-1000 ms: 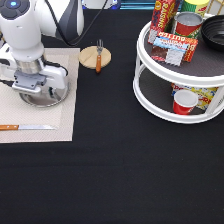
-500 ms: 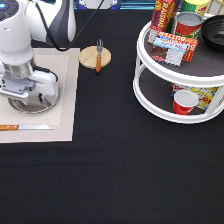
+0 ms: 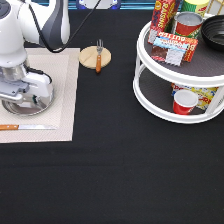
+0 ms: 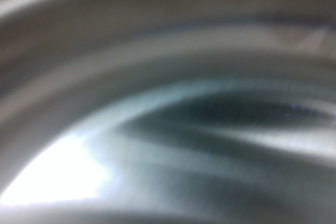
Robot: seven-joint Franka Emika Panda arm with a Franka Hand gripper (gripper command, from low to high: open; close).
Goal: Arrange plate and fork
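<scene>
The gripper (image 3: 22, 100) sits low over the shiny round metal plate (image 3: 30, 107) on the woven beige mat (image 3: 62, 90) near the bench's left edge; can't tell how it's set. The wooden-handled fork (image 3: 98, 56) lies across a pale round wooden disc (image 3: 90, 57) toward the top edge.

black table (image 3: 120, 170) (cloth-covered), blue strip behind

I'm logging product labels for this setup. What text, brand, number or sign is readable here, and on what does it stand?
No text reads with certainty.
Red box, top tier of the white rack: letters too blurred.
Flat packet: print blurred.
Can: label blurred.
Yellow package behind the red cup, lower tier: illegible.
Plate, fork, knife, gripper: no markings seen.
</scene>
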